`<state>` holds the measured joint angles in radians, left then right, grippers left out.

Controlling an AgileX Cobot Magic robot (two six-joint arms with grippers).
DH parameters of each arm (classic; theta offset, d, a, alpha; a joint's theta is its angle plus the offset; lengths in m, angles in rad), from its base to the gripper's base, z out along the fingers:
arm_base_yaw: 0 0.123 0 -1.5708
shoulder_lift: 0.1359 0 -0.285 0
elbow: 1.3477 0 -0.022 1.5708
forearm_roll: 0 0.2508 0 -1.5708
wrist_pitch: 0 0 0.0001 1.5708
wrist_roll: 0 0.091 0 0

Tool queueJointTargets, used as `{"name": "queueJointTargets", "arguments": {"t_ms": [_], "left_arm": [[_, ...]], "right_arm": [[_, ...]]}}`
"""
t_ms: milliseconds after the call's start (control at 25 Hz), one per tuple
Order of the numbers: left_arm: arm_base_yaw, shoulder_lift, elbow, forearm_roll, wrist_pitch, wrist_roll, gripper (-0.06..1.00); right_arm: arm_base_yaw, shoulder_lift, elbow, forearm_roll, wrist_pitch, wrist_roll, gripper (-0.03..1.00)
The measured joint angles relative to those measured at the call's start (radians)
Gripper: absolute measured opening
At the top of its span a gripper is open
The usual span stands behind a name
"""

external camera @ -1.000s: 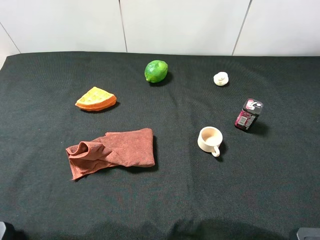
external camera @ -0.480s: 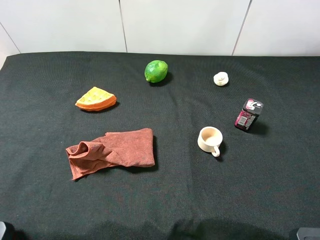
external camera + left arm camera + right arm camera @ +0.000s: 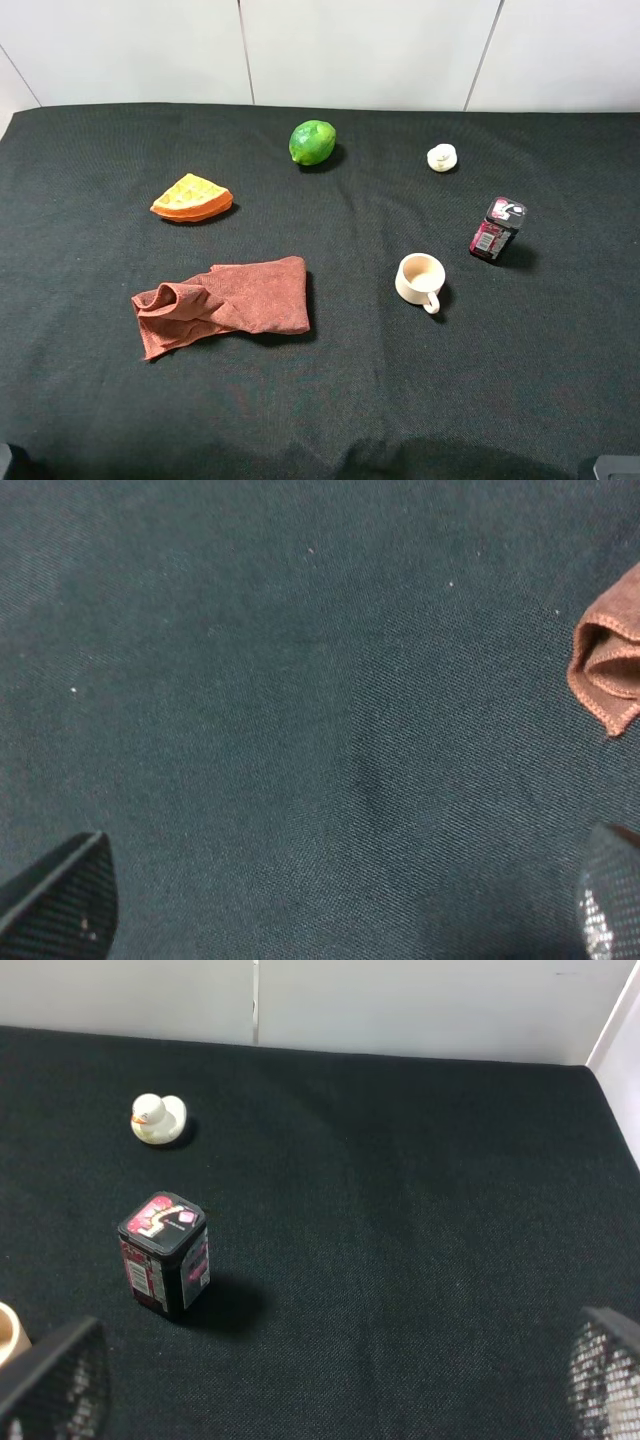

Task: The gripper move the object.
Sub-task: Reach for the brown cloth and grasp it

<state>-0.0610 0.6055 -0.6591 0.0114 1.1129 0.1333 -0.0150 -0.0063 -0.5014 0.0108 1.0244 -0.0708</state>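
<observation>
Fingers (image 3: 55,905) of left gripper (image 3: 335,905) and right gripper (image 3: 330,1385) spread apart, holding nothing. Risk: wrong item seized, target unnamed; tall tin (image 3: 497,229) at right liable to topple under a glancing approach.

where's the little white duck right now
In the exterior high view the white duck sits toward the back right of the table, right of the lime and behind the small dark tin, touching neither.
</observation>
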Motion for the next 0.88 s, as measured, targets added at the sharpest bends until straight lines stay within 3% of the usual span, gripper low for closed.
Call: {"name": "queueJointTargets", "arguments": {"t_ms": [320,560,880], "left_arm": [[0.0,0.273,-0.133,-0.058,-0.012,0.113,0.97],[-0.003,0.467,-0.186,-0.061,-0.082,0.159,0.97],[-0.13,0.642,-0.198,-0.031,-0.191,0.212,0.97]], "right_arm": [[0.0,0.0,0.0,0.0,0.0,0.0,0.69],[0.0,0.0,0.0,0.0,0.0,0.0,0.69],[0.0,0.0,0.0,0.0,0.0,0.0,0.69]]}}
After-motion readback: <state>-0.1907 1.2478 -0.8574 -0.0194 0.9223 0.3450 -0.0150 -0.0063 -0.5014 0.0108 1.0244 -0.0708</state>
